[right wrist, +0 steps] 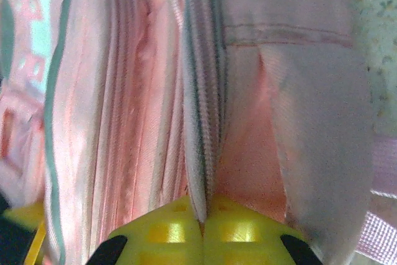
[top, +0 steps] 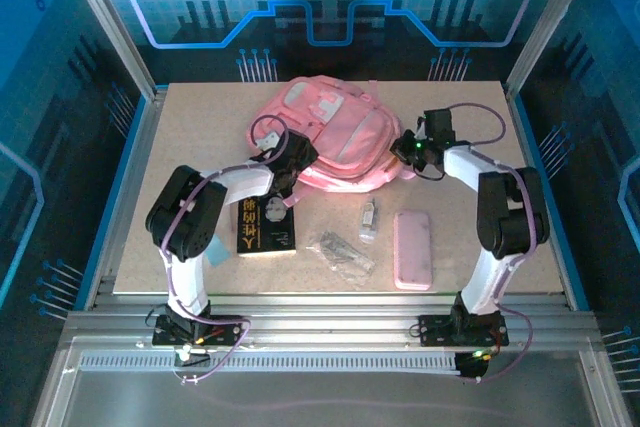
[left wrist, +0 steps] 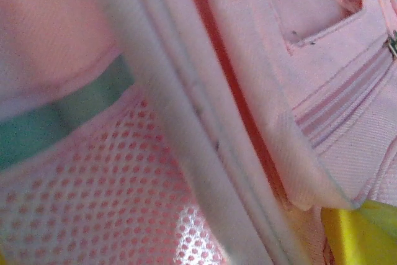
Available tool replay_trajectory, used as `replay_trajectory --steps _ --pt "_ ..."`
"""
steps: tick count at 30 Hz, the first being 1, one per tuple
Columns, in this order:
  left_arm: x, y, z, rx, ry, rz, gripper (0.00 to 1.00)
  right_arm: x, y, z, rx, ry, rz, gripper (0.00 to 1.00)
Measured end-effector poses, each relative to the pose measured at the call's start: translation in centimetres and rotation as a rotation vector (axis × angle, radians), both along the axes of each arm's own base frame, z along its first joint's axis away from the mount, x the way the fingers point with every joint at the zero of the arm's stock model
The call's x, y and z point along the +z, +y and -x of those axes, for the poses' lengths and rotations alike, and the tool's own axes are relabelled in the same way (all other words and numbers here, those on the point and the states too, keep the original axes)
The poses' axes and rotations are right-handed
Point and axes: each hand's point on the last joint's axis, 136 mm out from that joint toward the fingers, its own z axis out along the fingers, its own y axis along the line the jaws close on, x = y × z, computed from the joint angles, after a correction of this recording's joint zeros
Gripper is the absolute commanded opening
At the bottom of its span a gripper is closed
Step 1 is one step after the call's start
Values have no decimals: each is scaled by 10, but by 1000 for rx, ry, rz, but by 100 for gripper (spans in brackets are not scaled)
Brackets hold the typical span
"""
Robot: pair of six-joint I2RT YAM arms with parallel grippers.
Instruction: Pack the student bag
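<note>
1. Pink bag (top: pixel 335 132) is lying flat at far-centre of the tabletop (top: pixel 190 147), front pockets facing up.
2. Right end effector (right wrist: pixel 203 215) is clenching on the bag's R edge. In the wrist view its yellow pads (right wrist: pixel 167 231) are pressing together w/ a ridge of the zip band pinched btwn them.
3. Left end effector (top: pixel 292 159) is sitting against the bag's near-L side, jaws spread wide and not visibly gripping anything. Its wrist view is showing pink fabric, mesh & a green band right up close, w/ one yellow finger (left wrist: pixel 363 234) at the lower R corner.
4. Book (top: pixel 266 228), black w/ yellow characters, is lying just on the near side of the left end effector, close to the L arm.
5. Small white item (top: pixel 368 219), too small to identify, is lying on the near side of the bag, btwn book & pencil case (top: pixel 412 249).
6. Clear packet (top: pixel 345 252) is lying just beside the white item, on its near side.
7. Pencil case, flat & pink, is lying lengthwise at near-R, apart from the bag, beside the R arm.
</note>
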Motion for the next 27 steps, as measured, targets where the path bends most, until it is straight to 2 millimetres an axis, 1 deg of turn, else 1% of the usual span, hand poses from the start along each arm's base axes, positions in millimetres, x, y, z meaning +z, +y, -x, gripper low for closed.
replay_trajectory --steps 3,5,7,8,9,10,12,13,14,16,17,18,20,23,25,27 --pt "10 -8 -31 -16 -64 18 99 24 3 20 0 -33 -25 0" --pt "20 -14 -51 -30 -111 43 99 39 10 34 7 -57 -37 0" --pt "29 -21 -71 -50 -155 73 99 52 25 50 23 -79 -49 0" --pt "32 -24 -80 -60 -172 84 99 55 33 57 34 -80 -53 0" --pt "36 -28 -89 -73 -191 95 99 57 44 64 50 -78 -57 4" --pt "38 -31 -98 -86 -202 105 99 56 56 70 69 -70 -61 14" --pt "43 -35 -114 -114 -223 117 99 52 79 84 118 -41 -66 24" --pt "46 -37 -123 -128 -230 122 99 50 92 93 152 -27 -73 33" --pt "46 -38 -128 -142 -231 121 99 50 103 100 188 -19 -78 39" --pt "46 -36 -139 -166 -223 113 99 53 125 115 265 -11 -95 48" --pt "47 -35 -141 -173 -215 108 99 55 130 118 285 -15 -95 51" --pt "47 -30 -142 -179 -204 97 99 58 132 120 297 -21 -91 54" --pt "52 -17 -145 -179 -198 82 99 65 124 120 296 -39 -64 61" --pt "57 20 -142 -150 -170 52 99 82 97 112 262 -86 -4 69" --pt "61 48 -128 -128 -140 23 99 98 71 98 218 -136 48 75" --pt "71 67 -107 -113 -119 9 99 110 44 82 168 -179 99 79"
